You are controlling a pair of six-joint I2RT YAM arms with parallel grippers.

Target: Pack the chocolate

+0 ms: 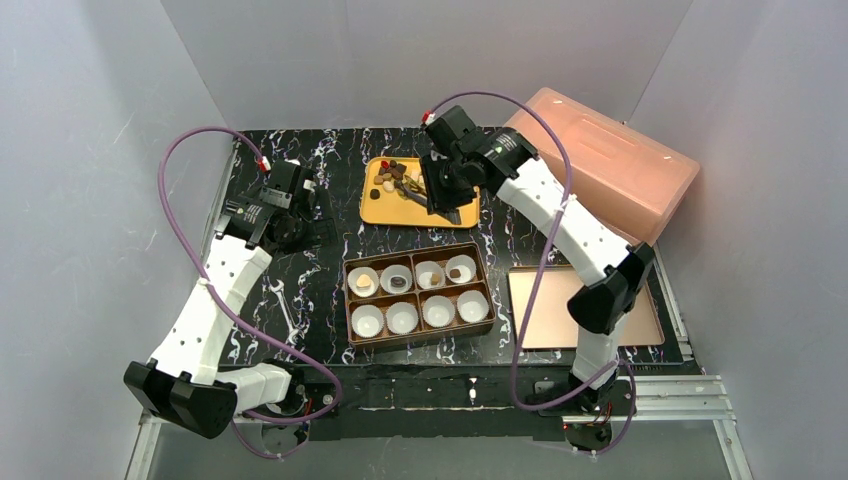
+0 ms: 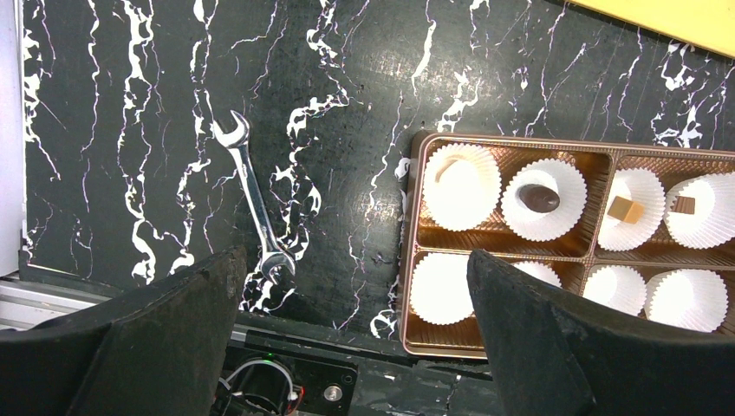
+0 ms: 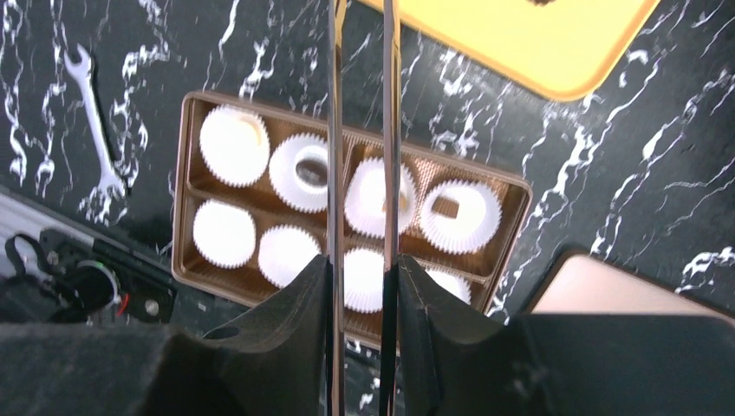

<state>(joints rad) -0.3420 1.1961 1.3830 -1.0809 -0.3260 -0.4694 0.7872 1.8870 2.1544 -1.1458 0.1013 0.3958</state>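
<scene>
Hovering right-arm tongs (image 3: pixel 389 130) beside chocolate (image 1: pixel 395 176).
Right jaws clenched on tongs; I judge pile just ahead of them on tray (image 1: pixel 378 210); left jaws released, far off.

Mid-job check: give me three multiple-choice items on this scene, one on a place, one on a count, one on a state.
1. The wrench lies: A left of the box; B inside it; C right of it.
2. How many cups hold chocolate: A two; B four; C eight.
3. The right end effector is: A open, empty; B shut on tongs; C shut on a cup.
Key: A, it lies outside the left wall; B, only the far row's four are filled; B, two metal blades run out between its fingers.
</scene>
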